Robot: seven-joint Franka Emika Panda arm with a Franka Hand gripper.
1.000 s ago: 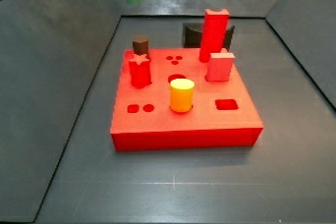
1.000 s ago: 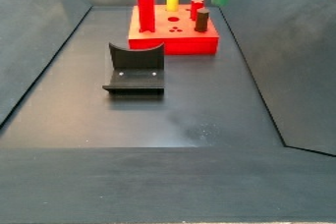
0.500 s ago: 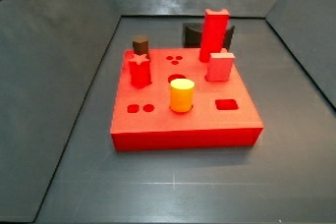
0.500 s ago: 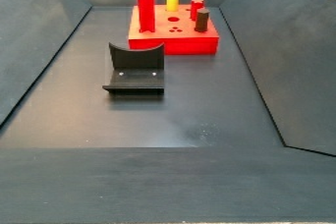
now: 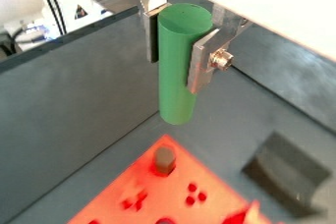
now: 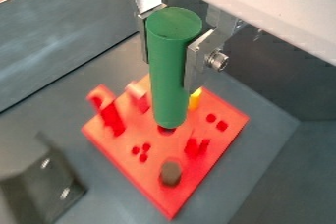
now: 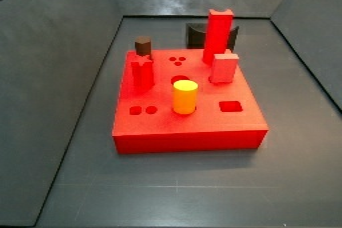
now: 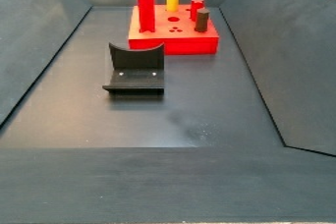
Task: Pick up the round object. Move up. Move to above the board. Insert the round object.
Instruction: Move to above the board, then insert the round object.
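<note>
High above the board: the tool (image 5: pixel 182 43) hangs with the round object (image 5: pixel 179 66) clamped between its silver fingers (image 5: pixel 199 59); neither shows in the side views, so both are out of those frames.
Tool state: closed onto the green peg near its upper end, leaving most of its length hanging free below, probably so the lower end can enter a hole without the fingers fouling the board.
Peg attitude: it looks upright along the tool's axis in both wrist views (image 6: pixel 168 66), which suits a straight drop.
Board: the board (image 7: pixel 187 130) lies flat on the dark tabletop (image 8: pixel 184 120), carrying a yellow peg (image 7: pixel 185 96), a dark brown peg (image 7: pixel 142 45) and taller red blocks (image 7: pixel 218 32).
Relation: in a wrist view the peg's lower end sits over the board's top; whether it is over the round hole I cannot tell.
Fixture: the fixture (image 8: pixel 136 69) stands near the board, apart from it.
Stage, as I judge it: lifted and carried across; alignment and descent remain.
Risk: a slight offset would land the peg on the hole's rim.
</note>
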